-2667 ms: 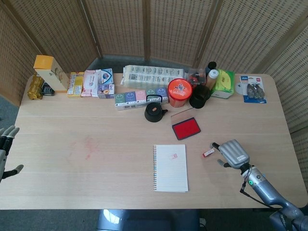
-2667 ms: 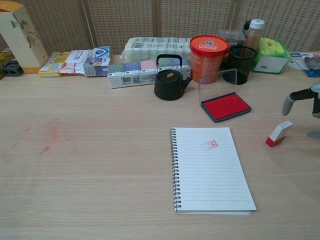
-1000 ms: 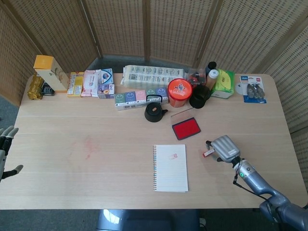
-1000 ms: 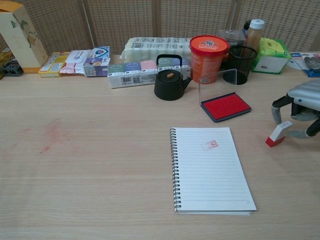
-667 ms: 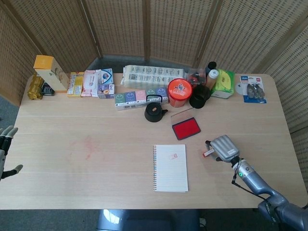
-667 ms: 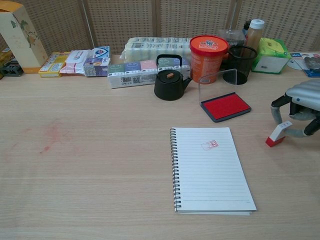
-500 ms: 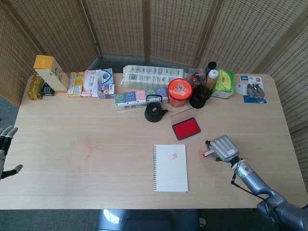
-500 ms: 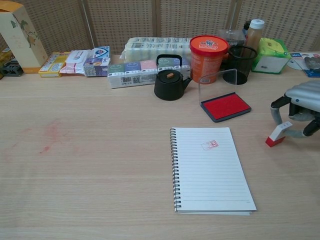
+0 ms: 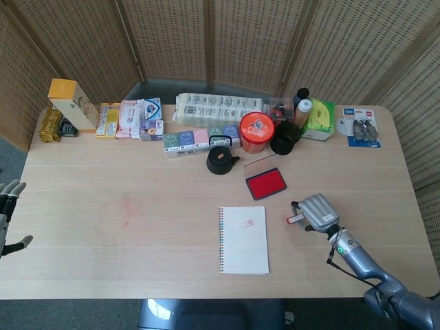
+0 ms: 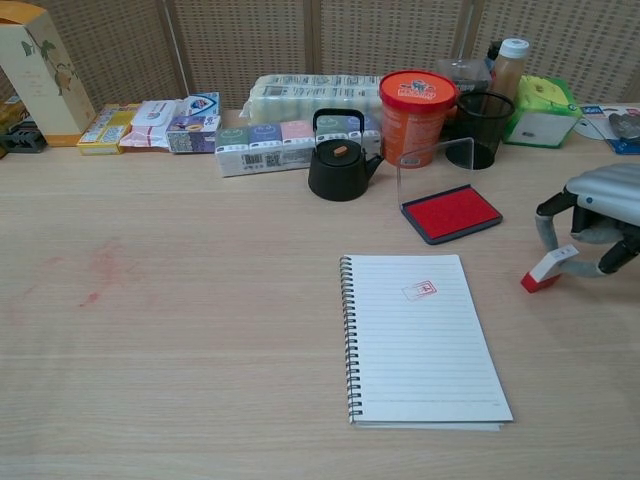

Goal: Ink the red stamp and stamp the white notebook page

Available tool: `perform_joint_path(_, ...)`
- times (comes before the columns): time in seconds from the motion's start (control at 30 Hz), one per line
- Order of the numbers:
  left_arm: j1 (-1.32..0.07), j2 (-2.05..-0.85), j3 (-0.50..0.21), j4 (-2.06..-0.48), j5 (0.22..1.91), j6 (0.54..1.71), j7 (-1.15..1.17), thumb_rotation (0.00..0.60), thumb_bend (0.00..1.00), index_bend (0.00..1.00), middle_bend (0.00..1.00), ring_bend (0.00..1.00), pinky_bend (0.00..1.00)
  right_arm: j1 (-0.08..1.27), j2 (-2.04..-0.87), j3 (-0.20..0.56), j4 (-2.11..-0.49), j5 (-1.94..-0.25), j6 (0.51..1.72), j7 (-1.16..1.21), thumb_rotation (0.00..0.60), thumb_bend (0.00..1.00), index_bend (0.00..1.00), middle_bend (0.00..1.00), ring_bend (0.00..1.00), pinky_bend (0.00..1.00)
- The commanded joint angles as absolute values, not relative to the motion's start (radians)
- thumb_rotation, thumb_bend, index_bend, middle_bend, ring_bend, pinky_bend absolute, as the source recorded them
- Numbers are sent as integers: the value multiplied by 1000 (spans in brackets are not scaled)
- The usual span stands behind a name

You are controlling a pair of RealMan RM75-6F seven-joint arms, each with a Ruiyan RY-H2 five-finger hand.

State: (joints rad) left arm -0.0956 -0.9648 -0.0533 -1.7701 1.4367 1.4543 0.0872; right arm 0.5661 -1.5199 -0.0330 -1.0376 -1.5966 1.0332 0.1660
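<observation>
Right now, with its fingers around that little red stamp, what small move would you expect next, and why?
Probably a short lift. The right hand has its fingers around the red stamp, which tilts with its red end at the table. The ink pad lies open just left. The notebook already shows one red mark.

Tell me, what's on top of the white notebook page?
Only a small red stamp mark near the top of the notebook page. Nothing else lies on it; what's beneath the notebook is hidden.

You won't find any readable text: the boxes' [image 10: 262,143] printing and the red mark on the notebook [image 10: 419,333] are too small to read.
</observation>
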Motion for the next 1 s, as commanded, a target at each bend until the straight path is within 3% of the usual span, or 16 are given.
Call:
perform_joint_path(0.03, -97, -965, -53, -1771, 1436, 1451, 88, 600, 0, 0, 12, 0, 13, 567, -1491, -23, -1095, -1582, 1031, 182, 600, 391, 617, 1000, 1000, 1000)
perform_joint_path(0.33, -101, -962, -46, -1776, 1442, 1439, 83, 600, 0, 0, 13, 0, 13, 604, -1378, 79, -1352, -1420, 942, 100, 600, 400, 627, 1000, 1000, 1000)
perform_joint_path(0.47, -102, -960, -41, -1777, 1450, 1435, 81, 600, 0, 0, 12, 0, 13, 639, -1373, 164, -1437, -1227, 866, 13, 600, 402, 632, 1000, 1000, 1000)
perform_joint_path(0.8, -105, -958, -38, -1775, 1446, 1422, 74, 600, 0, 0, 12, 0, 13, 773, -1452, 277, -1443, -726, 845, -296, 600, 414, 636, 1000, 1000, 1000)
perform_joint_path(1.0, -107, -955, -39, -1771, 1440, 1416, 63, 600, 0, 0, 12, 0, 13, 852, -1493, 277, -1417, -538, 897, -457, 600, 421, 642, 1000, 1000, 1000)
